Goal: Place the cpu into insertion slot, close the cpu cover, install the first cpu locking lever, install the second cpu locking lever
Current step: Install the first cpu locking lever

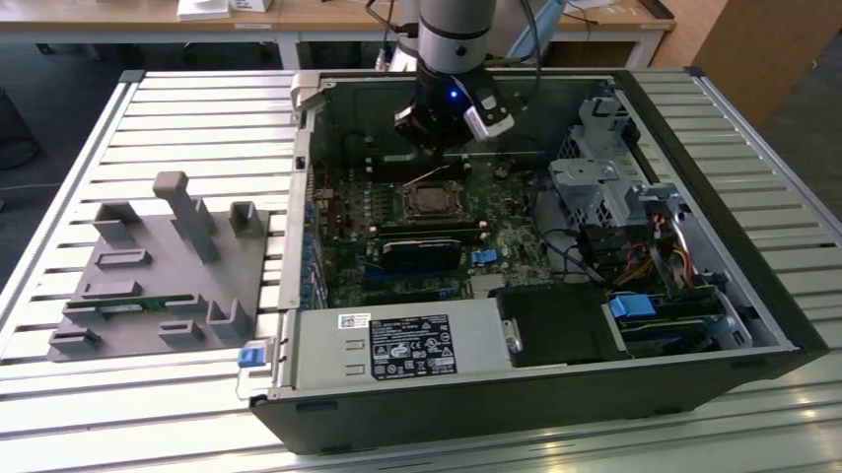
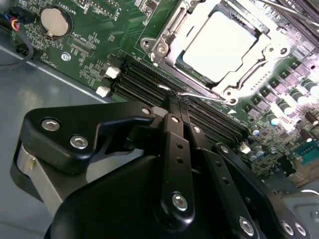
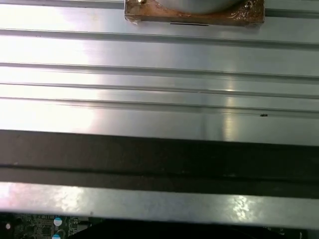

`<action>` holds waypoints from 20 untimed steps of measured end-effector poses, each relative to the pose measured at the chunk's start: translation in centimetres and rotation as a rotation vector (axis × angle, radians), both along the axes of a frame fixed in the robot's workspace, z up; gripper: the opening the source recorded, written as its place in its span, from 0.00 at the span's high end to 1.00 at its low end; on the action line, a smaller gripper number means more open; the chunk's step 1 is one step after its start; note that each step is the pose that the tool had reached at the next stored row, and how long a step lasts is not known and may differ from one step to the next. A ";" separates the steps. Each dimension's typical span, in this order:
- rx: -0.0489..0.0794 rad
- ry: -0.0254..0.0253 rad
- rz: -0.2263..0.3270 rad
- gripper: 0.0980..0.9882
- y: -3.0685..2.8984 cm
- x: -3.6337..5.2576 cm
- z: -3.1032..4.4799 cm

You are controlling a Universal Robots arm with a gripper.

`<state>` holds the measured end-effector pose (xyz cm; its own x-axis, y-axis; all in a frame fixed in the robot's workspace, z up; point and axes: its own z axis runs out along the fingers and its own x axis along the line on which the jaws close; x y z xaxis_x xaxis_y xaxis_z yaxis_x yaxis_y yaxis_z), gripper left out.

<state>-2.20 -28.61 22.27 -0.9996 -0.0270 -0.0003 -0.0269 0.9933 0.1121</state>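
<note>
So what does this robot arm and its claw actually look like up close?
The arm is a pale grey tube with dark bands, cables trailing beside it and a small blue light near the wrist. The gripper is matte black metal: angular linked plates joined by silver screws, narrowing to slim fingers.

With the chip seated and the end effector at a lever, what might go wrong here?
1. The lever is a thin wire at the end effector tips; it may slip off.
2. The memory slots lie right under the tips, so pressing down could hit them.
3. The cover over the cpu may lift if the lever springs back.
</note>
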 end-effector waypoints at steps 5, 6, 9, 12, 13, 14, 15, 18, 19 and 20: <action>0.006 0.0000 0.000 0.98 0.00 -0.20 0.31; 0.007 0.0000 0.000 0.98 0.00 -0.32 0.31; 0.009 -0.0001 0.000 0.98 0.00 -0.49 0.36; 0.009 0.0001 0.000 0.98 -0.08 -0.49 0.37; 0.009 0.0001 0.000 0.98 -0.11 -0.49 0.36; 0.009 0.0000 0.000 0.98 -0.13 -0.49 0.36; 0.008 0.0000 0.000 0.98 -0.16 -0.49 0.36; 0.008 0.0000 0.000 0.98 -0.24 -0.48 0.36; 0.007 0.0001 0.000 0.98 -0.28 -0.48 0.36; 0.007 0.0001 0.000 0.98 -0.33 -0.47 0.36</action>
<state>-2.67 -28.93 22.63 -0.9996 -0.0271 -0.0004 -0.0269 0.9925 0.1190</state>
